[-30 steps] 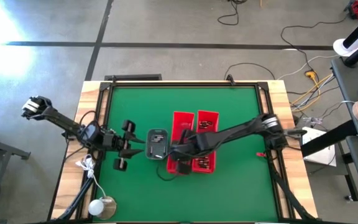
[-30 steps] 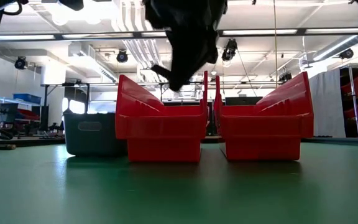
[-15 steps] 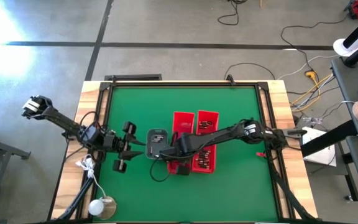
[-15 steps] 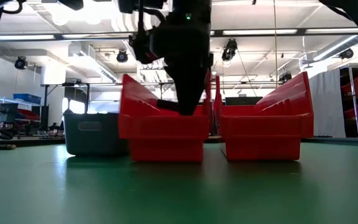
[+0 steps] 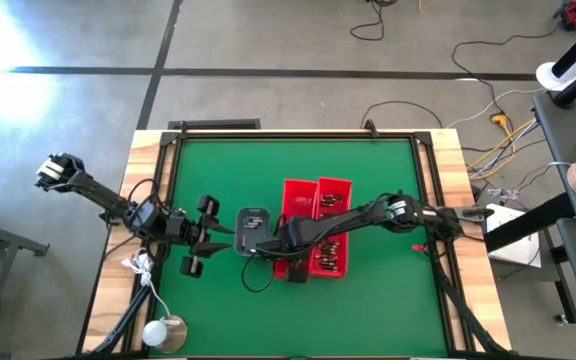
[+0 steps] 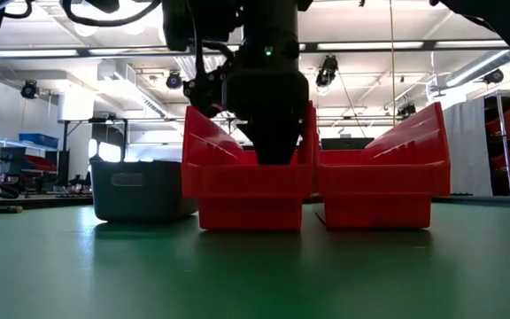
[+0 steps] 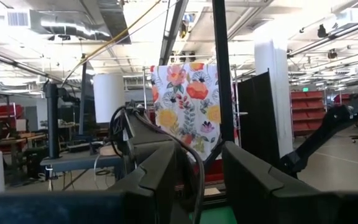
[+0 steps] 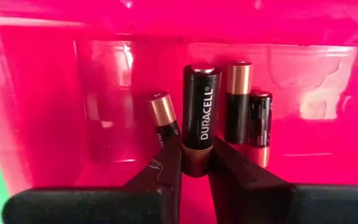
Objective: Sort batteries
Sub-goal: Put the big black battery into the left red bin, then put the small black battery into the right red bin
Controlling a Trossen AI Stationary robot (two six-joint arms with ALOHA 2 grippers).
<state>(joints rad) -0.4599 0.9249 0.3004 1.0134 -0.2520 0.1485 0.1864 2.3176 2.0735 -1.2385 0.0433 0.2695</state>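
Right wrist view shows you the right gripper (image 8: 196,163) with its jaws clenched on a battery (image 8: 201,118), low down near its copper end. You are holding it inside the left bin (image 5: 295,205), the landmark here. Three more batteries (image 8: 241,102) lie on the bin floor just past the held one, so it hangs close above them.

A battery is small, hard and smooth. It is light, but it can slip or roll. I think the best hold is across the round middle, not by an end.

Just right of the left bin sits the second bin (image 5: 334,190), touching or almost touching it, with batteries inside. Just left of the left bin is the grey tray (image 5: 253,231). Further left, past the tray, your left gripper (image 5: 208,235) waits over the green bench (image 5: 368,170) with its jaws released and nothing in them.

The bin walls are tall and close around your right gripper. Mind them when you lift out.
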